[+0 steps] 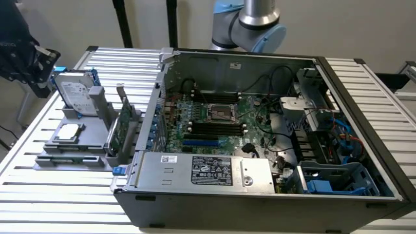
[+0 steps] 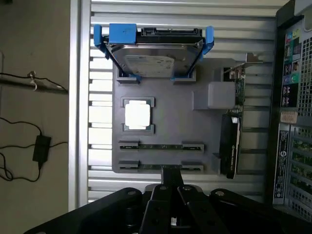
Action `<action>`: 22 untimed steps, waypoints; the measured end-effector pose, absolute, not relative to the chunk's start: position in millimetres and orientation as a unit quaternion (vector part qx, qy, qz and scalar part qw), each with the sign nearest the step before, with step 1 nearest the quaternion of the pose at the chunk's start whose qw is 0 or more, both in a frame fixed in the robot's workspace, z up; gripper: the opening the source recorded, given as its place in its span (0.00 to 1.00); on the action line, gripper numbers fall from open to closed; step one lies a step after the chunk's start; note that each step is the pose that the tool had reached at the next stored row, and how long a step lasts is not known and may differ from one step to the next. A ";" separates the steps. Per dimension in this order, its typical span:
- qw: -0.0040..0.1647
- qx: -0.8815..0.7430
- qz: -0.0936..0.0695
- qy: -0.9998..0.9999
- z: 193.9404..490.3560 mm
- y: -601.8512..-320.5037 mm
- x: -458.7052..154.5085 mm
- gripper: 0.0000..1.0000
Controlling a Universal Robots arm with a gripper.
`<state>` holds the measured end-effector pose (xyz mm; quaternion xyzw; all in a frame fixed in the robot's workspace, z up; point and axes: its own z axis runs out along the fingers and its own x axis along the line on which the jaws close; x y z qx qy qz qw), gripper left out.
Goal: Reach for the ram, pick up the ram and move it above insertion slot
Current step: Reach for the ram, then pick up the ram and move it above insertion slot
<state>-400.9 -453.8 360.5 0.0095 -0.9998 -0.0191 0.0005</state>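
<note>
Seen edge-on, the ram [image 2: 161, 146] is a thin strip between two grey clips on the grey holder tray [image 2: 165, 112]. A second such strip [image 2: 146, 166] sits one row closer to my gripper [image 2: 171, 171]. The black fingers are shut with nothing between them, and their tip overlaps that closer row from high above. In the exterior view my gripper [image 1: 38, 78] hangs at the far left, above the tray [image 1: 97, 127]. The black memory slots [image 1: 215, 127] lie on the motherboard inside the open computer case [image 1: 364, 92].
The tray also carries a hard drive in a blue frame [image 2: 153, 53], a square processor [image 2: 137, 115] and an upright green expansion card [image 1: 116, 132]. The case wall [image 1: 151, 122] stands between the tray and the motherboard. Cables and a drive cage [image 1: 338, 178] crowd the case's right side.
</note>
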 end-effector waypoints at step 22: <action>-0.001 0.028 -0.019 -0.999 341.9 -479.6 -375.0 0.11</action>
